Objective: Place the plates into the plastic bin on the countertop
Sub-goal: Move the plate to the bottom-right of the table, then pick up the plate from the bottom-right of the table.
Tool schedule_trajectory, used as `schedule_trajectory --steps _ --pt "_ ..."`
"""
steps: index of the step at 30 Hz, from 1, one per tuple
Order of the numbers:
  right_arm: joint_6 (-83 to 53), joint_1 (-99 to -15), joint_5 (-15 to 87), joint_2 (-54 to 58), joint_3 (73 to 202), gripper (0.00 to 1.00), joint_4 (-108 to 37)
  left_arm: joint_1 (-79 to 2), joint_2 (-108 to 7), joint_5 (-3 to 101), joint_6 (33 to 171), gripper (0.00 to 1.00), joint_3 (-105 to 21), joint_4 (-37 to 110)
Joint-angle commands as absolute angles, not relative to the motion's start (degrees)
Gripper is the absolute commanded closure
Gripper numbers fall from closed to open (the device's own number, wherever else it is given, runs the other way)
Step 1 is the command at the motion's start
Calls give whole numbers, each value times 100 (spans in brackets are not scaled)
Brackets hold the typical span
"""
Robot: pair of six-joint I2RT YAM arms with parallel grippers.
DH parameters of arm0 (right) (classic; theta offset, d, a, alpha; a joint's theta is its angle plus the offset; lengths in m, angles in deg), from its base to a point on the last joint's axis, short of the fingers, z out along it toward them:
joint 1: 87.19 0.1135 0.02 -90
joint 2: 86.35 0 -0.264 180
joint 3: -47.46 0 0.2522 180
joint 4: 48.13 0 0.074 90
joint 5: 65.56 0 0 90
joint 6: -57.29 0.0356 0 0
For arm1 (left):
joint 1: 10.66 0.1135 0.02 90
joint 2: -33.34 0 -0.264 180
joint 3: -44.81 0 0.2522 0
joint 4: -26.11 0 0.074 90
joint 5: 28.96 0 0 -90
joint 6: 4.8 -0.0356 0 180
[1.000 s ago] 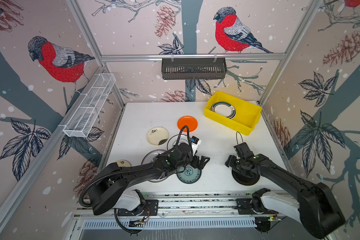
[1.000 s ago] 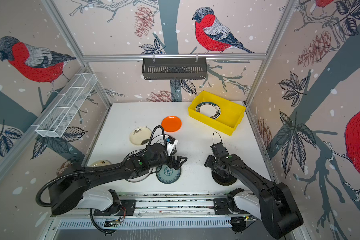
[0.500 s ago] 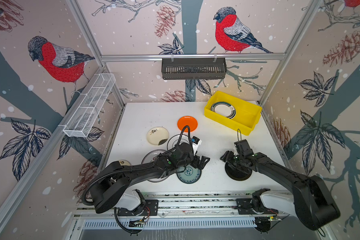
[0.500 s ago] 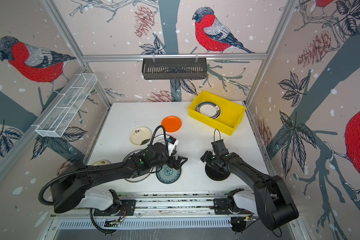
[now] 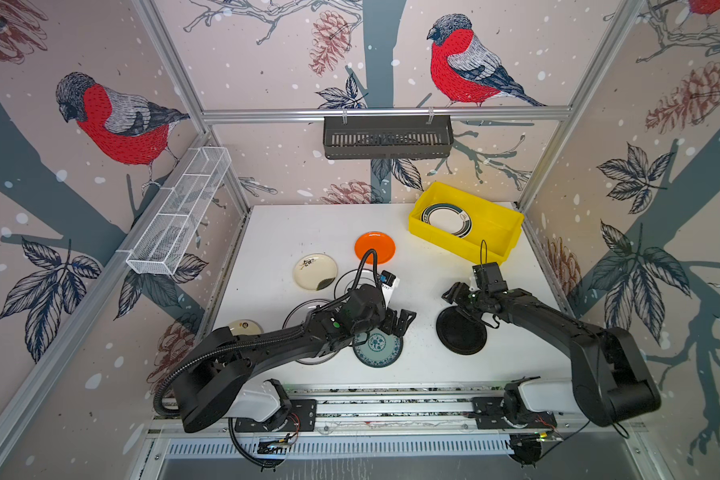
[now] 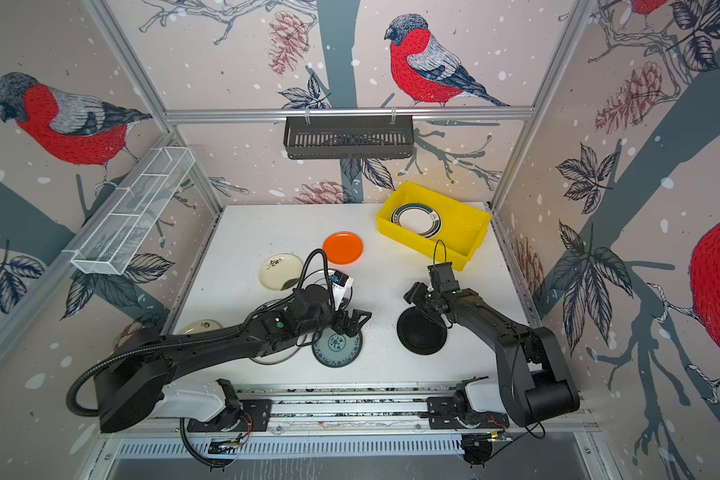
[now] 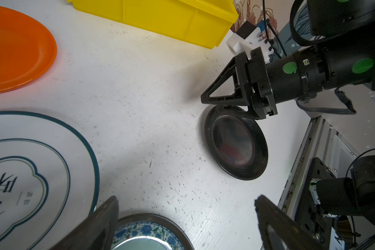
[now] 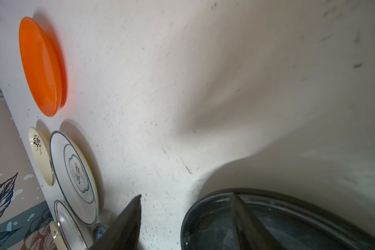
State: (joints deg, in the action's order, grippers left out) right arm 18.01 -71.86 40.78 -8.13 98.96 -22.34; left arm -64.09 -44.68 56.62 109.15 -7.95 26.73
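Right wrist view: black plate [image 8: 312, 223] flat on countertop [image 8: 225, 86], far rim straddled by right gripper [image 8: 186, 195], fingers [image 8: 126, 225] partly spread, nothing clamped yet. Plastic bin [image 5: 454, 245] well apart beyond. Left gripper [image 7: 186, 198] spread wide at teal plate [image 7: 143, 230], farther off.

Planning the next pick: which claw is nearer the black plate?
Right. The right claw is at the back rim of the black plate, jaws astride its edge. The left claw hangs open over the teal-patterned plate, with bare countertop between.
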Motion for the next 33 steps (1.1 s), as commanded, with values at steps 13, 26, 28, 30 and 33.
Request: schedule_trajectory --steps 13,26,28,30,33 --pt "1317 -7354 2629 -2107 9715 23 -361 -6401 -4475 5586 10893 2 -920 2566" --pt "1349 -7681 2721 -2779 9216 10 346 -6410 -4432 5436 10981 2 -858 2414" --pt "1353 -7682 3024 -2825 9128 10 203 -6415 -4406 5427 10994 2 -850 2414" --pt "1428 -7682 3281 -2893 8964 10 48 -6419 -4384 5445 10994 2 -833 2423" --pt "1622 -7629 3817 -3020 8715 10 -274 -6419 -4333 5497 10996 2 -807 2462"
